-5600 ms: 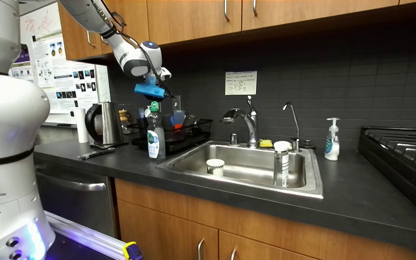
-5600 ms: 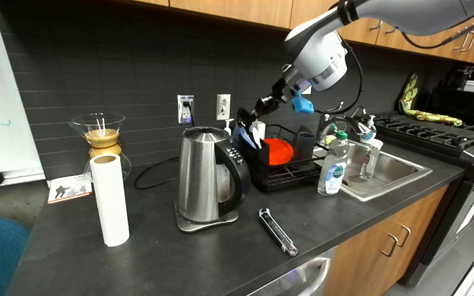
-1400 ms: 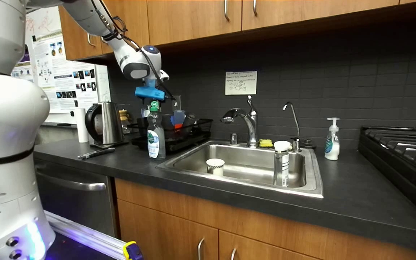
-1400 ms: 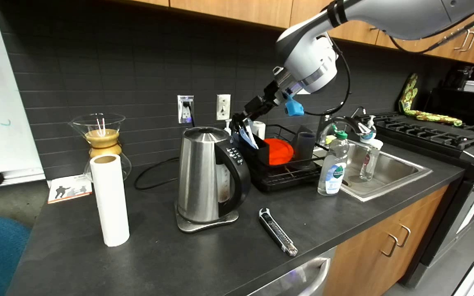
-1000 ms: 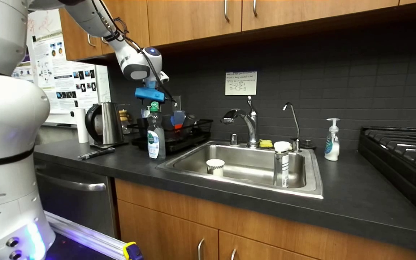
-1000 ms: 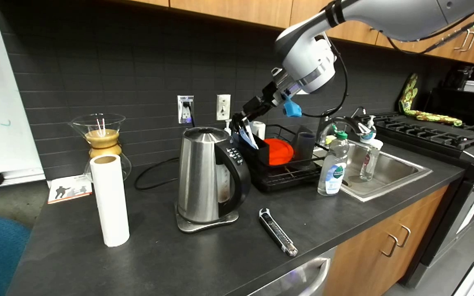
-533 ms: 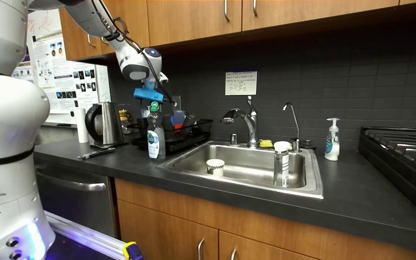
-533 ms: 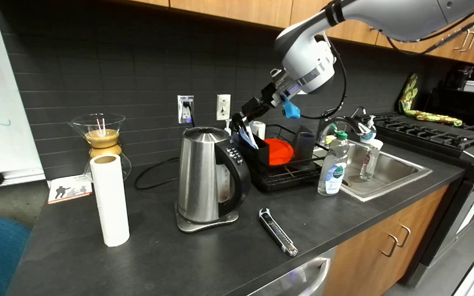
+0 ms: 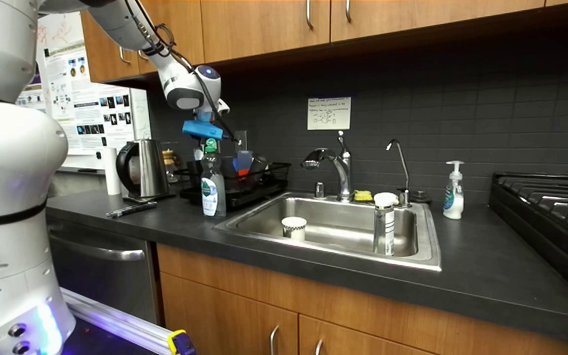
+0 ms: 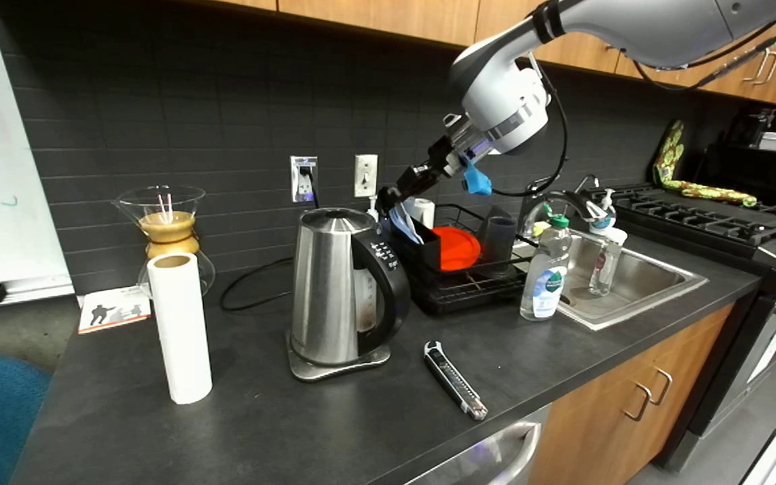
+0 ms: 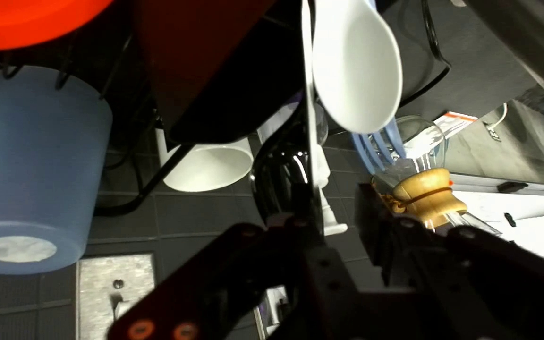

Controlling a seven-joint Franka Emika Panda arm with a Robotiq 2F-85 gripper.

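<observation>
Gripper point(image 11: 334, 203) part-way open in the wrist view, clear gap between its fingers. Pale-edged utensil point(image 11: 313, 156), seen edge-on, runs down into the gap alongside one finger, contact unclear; the other finger stands apart from it, so no grip visible. Shiny black utensil point(image 11: 276, 174) just beside that same finger. White spoon point(image 11: 358, 66) and blue fork point(image 11: 395, 138) close by. In an exterior view the utensils stand in a black utensil holder point(image 10: 432, 252) at the end of the dish rack point(image 10: 448, 300), directly below the fingers. Red dish point(image 10: 457, 249) and dark cup point(image 10: 498, 237) next along the rack. Steel kettle point(image 10: 324, 296) near the holder. Soap bottle point(image 10: 545, 291) upright at the rack's other end. Box cutter point(image 10: 454, 378) lies on the counter point(image 10: 280, 431). Farther off, sink point(image 9: 343, 217) with white-capped bottle point(image 9: 384, 229); stove point(image 9: 540, 236) past it.
</observation>
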